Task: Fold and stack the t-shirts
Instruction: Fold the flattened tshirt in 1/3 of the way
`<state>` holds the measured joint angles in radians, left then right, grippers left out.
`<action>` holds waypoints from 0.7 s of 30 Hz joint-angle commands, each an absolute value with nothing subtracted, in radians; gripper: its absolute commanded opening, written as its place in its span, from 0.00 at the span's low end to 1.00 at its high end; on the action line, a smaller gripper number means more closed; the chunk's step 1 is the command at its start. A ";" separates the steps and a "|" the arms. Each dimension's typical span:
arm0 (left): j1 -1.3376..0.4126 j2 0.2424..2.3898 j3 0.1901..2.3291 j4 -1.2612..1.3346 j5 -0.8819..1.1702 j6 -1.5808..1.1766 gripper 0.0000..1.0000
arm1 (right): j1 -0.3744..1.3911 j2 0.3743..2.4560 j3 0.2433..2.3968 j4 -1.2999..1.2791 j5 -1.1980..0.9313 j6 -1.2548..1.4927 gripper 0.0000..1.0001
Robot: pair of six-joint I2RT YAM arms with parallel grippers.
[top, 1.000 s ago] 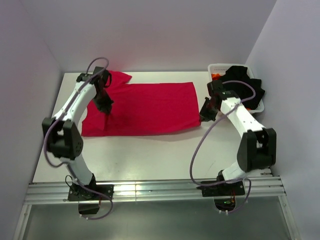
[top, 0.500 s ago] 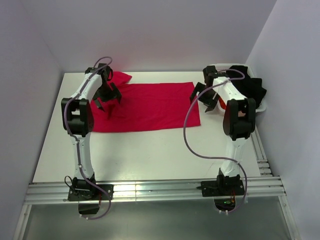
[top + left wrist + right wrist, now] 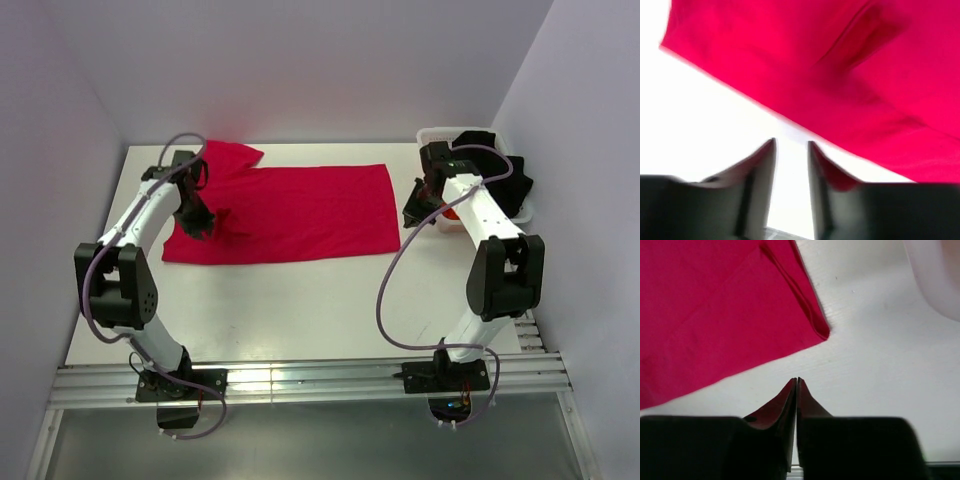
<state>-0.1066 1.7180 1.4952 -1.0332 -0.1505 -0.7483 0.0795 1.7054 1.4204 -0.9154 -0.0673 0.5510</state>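
Symmetry matters: the red shirt [image 3: 300,210] lies flat on the bench [image 3: 300,305], my left claw [image 3: 791,145] barely parted, my right claw [image 3: 796,381] pressed together beside its corner, so I'd spread both and pinch matching edges.

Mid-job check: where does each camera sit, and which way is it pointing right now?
Top external: above and behind the bases, looking down on the table, red t-shirt and basket; both arms show.
Left wrist: on the left arm, looking down past the left gripper, fingers apart, at the shirt's edge.
Right wrist: on the right arm, looking down past the right gripper, fingertips meeting, at a shirt corner.
Shared: all three views show the red t-shirt and the table.
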 commanded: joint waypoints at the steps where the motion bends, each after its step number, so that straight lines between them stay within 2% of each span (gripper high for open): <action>1: -0.123 1.678 1.343 -0.896 -0.051 -0.770 0.17 | 0.075 1.660 1.385 -0.893 -0.061 0.549 0.00; 3: -0.127 1.670 1.273 -0.841 -0.026 -0.769 0.02 | 0.078 1.643 1.358 -0.881 -0.067 0.549 0.00; 9: -0.129 1.746 1.313 -0.830 -0.073 -0.785 0.00 | 0.077 1.615 1.301 -0.870 -0.060 0.538 0.00; 11: -0.130 1.772 1.353 -0.848 -0.097 -0.807 0.19 | 0.077 1.606 1.279 -0.864 -0.058 0.535 0.00; 12: -0.129 1.775 1.364 -0.856 -0.139 -0.825 0.34 | 0.077 1.597 1.272 -0.862 -0.058 0.535 0.00; 13: -0.129 1.775 1.370 -0.861 -0.150 -0.865 0.56 | 0.077 1.594 1.266 -0.861 -0.058 0.532 0.00; 15: -0.127 1.756 1.368 -0.841 -0.173 -0.926 0.81 | 0.077 1.588 1.249 -0.862 -0.051 0.529 0.00; 17: -0.127 1.729 1.339 -0.815 -0.178 -0.978 0.88 | 0.078 1.580 1.232 -0.862 -0.045 0.523 0.00; 19: -0.126 1.703 1.280 -0.793 -0.175 -1.078 0.90 | 0.077 1.575 1.223 -0.864 -0.038 0.515 0.00; 21: -0.126 1.683 1.231 -0.747 -0.169 -1.199 0.84 | 0.077 1.574 1.215 -0.865 -0.031 0.506 0.00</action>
